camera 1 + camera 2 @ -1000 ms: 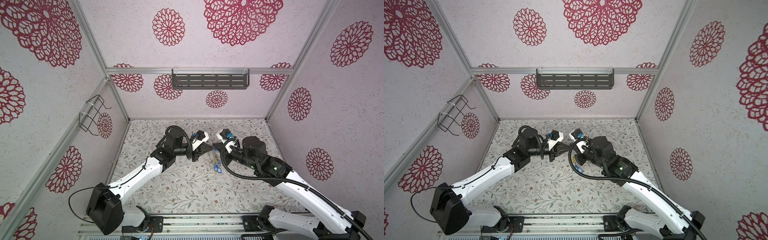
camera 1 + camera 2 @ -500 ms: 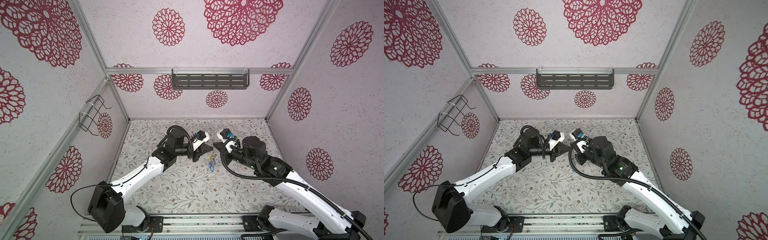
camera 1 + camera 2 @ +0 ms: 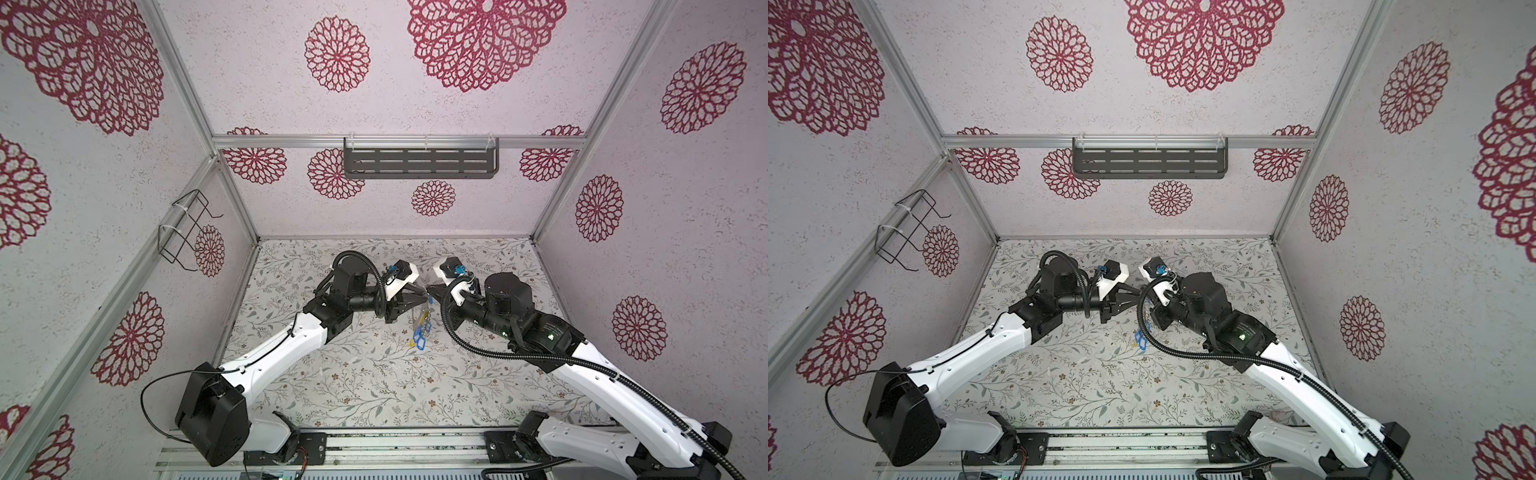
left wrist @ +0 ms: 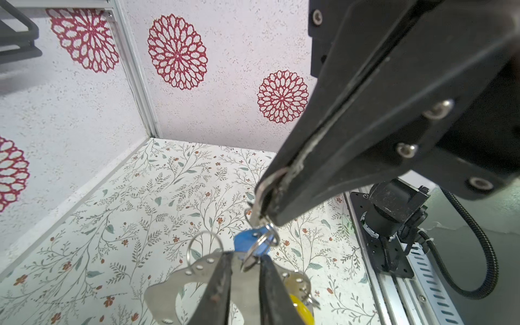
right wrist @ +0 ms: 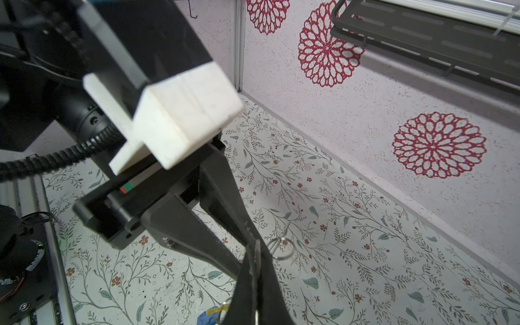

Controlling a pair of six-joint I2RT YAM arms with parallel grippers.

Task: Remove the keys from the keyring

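Observation:
Both grippers meet tip to tip above the middle of the table. My right gripper [image 4: 266, 204] is shut on a silver metal loop of a key; a small split ring and a blue key [image 4: 247, 242] hang from it. The flat grey keyring [image 4: 168, 287] lies just beyond my left gripper [image 4: 244, 257]. That gripper's jaws stand a little apart, with the keyring's band and a small silver loop showing in the gap. A yellow key [image 4: 302, 309] hangs on the keyring's far side. In a top view the keys [image 3: 419, 337] dangle under the left gripper [image 3: 423, 296] and the right gripper [image 3: 429, 290].
A dark slotted shelf [image 3: 419, 162] hangs on the back wall. A black wire rack [image 3: 185, 232] is fixed to the left wall. The arms' base rail [image 3: 374, 449] runs along the front edge of the floral table [image 3: 353, 382].
My left jaws have parted a little. The hanging keys have swung slightly left and lower. Both arms have hardly moved.

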